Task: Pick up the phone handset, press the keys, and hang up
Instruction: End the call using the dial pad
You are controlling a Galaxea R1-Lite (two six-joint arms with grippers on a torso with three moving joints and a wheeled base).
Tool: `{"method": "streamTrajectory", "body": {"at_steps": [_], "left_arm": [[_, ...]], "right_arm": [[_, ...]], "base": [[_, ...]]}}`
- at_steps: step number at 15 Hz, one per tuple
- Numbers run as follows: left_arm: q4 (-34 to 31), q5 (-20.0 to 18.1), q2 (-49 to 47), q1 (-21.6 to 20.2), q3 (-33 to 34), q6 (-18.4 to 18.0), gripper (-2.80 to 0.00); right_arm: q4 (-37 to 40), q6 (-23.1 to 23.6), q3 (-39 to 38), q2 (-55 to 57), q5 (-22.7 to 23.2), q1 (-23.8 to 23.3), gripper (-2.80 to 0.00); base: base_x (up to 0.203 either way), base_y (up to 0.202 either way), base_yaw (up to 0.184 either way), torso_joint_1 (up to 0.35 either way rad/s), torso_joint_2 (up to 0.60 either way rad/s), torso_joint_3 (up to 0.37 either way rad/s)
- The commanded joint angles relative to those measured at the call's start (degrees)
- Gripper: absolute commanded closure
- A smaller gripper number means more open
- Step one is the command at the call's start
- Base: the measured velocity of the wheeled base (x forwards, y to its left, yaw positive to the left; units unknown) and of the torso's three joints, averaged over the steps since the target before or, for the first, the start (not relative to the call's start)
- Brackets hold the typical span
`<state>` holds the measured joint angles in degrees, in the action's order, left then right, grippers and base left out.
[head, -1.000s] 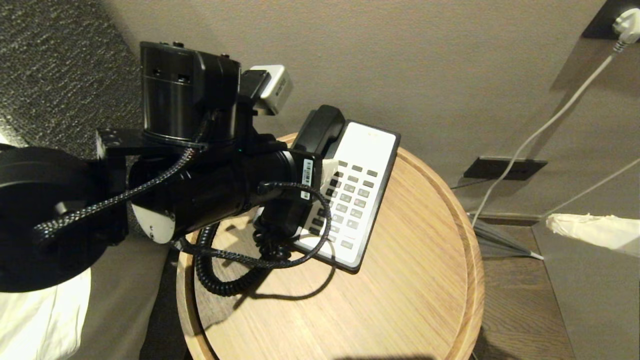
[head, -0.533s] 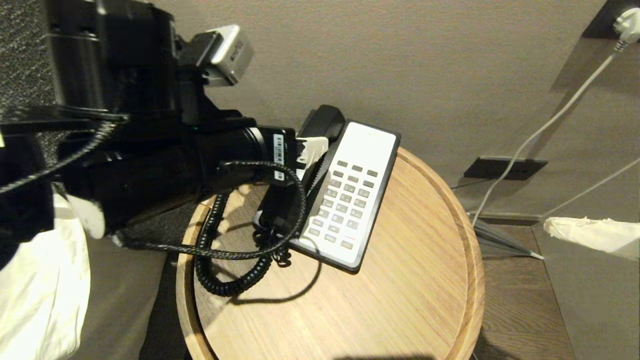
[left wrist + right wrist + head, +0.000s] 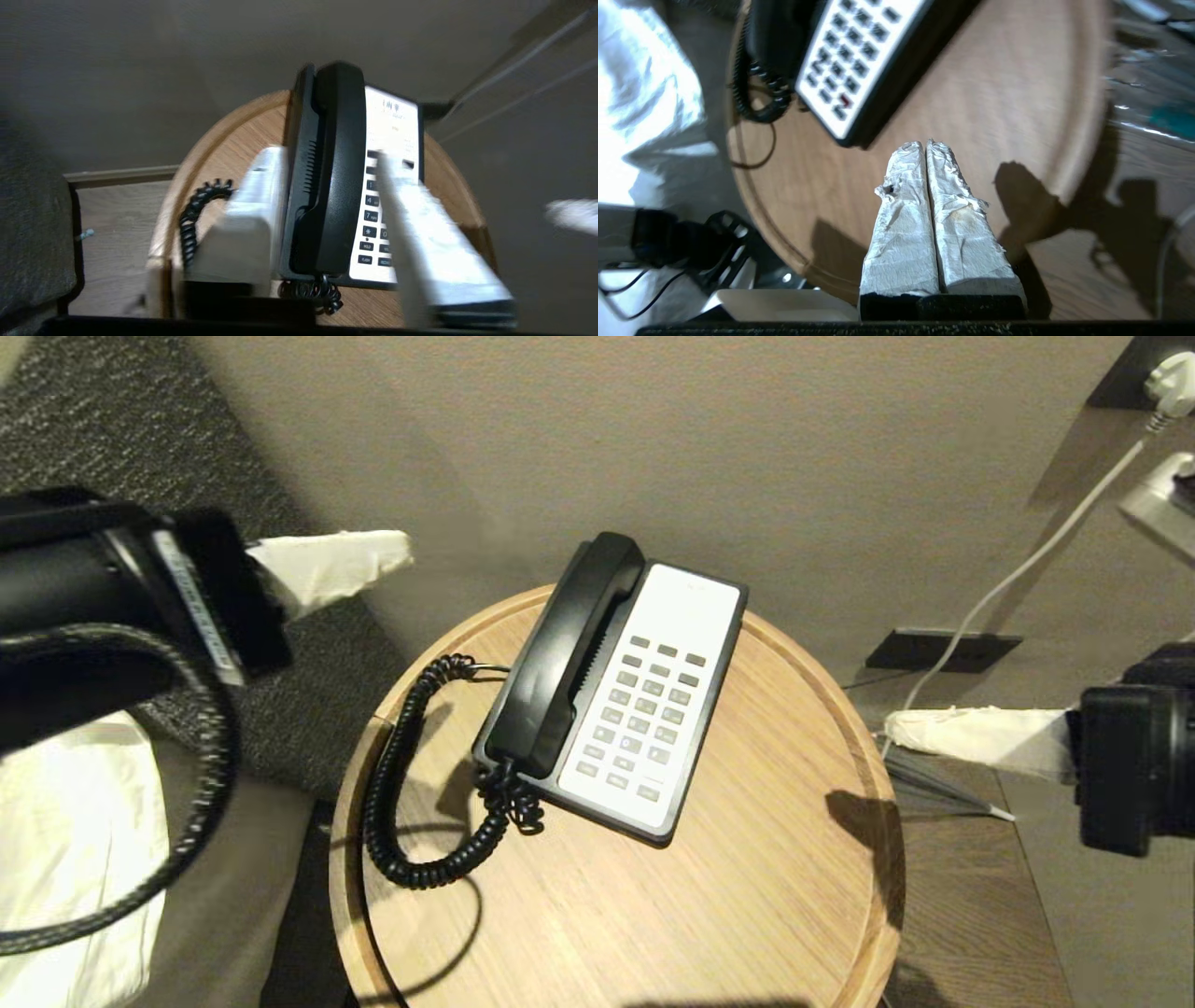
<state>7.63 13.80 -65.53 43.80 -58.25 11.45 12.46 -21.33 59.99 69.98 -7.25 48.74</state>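
One phone handset (image 3: 568,653) lies seated in the cradle of the one phone base (image 3: 653,695), which sits toward the far edge of the round wooden table (image 3: 747,915), angled so its near corner points at the table's middle. One coiled cord (image 3: 411,775) loops from the handset's near end out along the table's left edge. The near half of the tabletop and its right side are bare wood up to the raised rim. The left gripper (image 3: 373,555) hangs off the table's far-left edge, apart from the phone, its two white-wrapped fingers (image 3: 252,224) spread with nothing between them. The right gripper (image 3: 901,728) hovers at the table's right edge, fingers pressed together, empty.
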Motion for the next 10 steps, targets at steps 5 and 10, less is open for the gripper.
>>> {"method": "streamTrajectory", "body": {"at_steps": [5,10], "left_arm": [[-0.73,-0.52,10.32,-4.19,1.21,2.86,0.00],[-0.95,-0.62,13.27,-5.21,1.20,3.43,0.00]], "right_arm": [[-3.51,-1.06,6.85,15.40,3.18,7.17,0.00],[-3.97,-1.17,7.11,19.48,3.55,9.37,0.00]], "base": [[0.000,0.000,0.000,0.000,0.00,0.000],[0.000,0.000,0.000,0.000,0.00,0.000]]}}
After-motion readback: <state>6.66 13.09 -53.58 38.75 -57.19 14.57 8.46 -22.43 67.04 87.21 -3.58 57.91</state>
